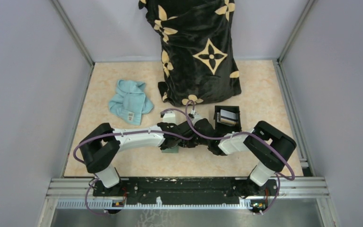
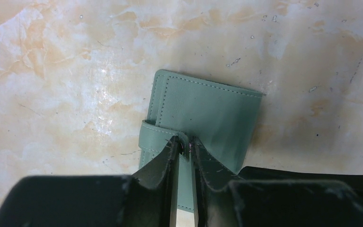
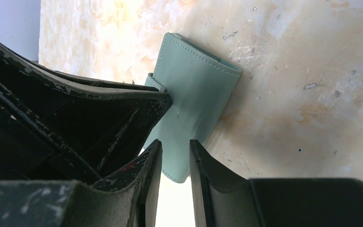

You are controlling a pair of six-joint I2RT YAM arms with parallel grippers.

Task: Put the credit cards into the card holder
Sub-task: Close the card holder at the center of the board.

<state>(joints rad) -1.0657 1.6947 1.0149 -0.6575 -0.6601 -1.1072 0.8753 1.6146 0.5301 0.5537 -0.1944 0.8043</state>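
The card holder [image 2: 208, 111] is a sage-green wallet lying folded shut on the table, partly hidden under the arms in the top view [image 1: 170, 150]. My left gripper [image 2: 185, 144] is shut on the snap tab of its closing strap [image 2: 156, 135]. My right gripper [image 3: 175, 144] hovers over the card holder's [image 3: 194, 90] near end. Its jaws stand a little apart, and the wallet's corner shows through the gap. The credit cards [image 1: 228, 116] stand together in a black square box [image 1: 217, 113], pale faces showing.
A light blue cloth [image 1: 130, 101] lies at the back left. A black fabric with tan flower shapes [image 1: 198, 47] hangs down at the back middle. Grey walls close in both sides. Both arms meet over the middle of the marbled tabletop [image 1: 264, 90].
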